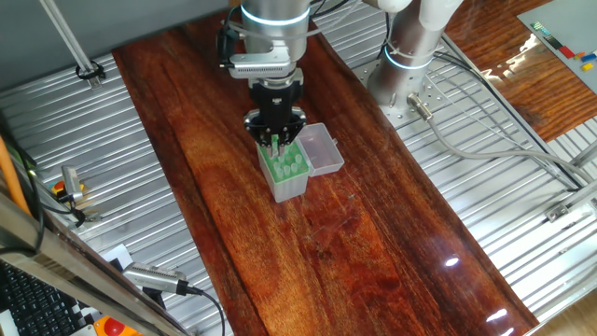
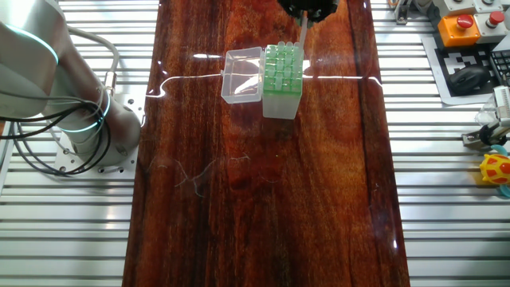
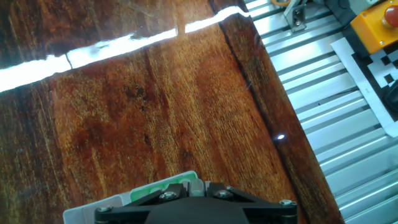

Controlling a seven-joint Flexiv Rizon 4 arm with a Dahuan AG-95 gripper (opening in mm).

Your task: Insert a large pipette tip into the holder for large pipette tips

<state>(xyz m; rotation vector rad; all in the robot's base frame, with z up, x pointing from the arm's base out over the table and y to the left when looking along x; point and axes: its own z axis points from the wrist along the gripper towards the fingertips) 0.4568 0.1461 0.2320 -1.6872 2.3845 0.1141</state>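
The holder for large pipette tips [image 1: 285, 166] is a small box with a green holed top and pale grey sides, standing mid-table. Its clear lid [image 1: 320, 149] lies open beside it. My gripper [image 1: 275, 138] hangs just above the holder's far end and is shut on the large pipette tip [image 2: 303, 30]. The tip is a thin clear cone pointing down at the rack's far right corner [image 2: 299, 49]. In the hand view the tip [image 3: 198, 184] sits between the black fingers [image 3: 168, 194], with a strip of the green rack [image 3: 148, 193] beside them.
The holder stands on a dark wooden board [image 1: 373, 243] with ribbed metal table on both sides. The arm's base [image 1: 406, 75] is at the left. An orange button box [image 2: 462, 28] and small items [image 2: 496, 171] lie off the board's right edge.
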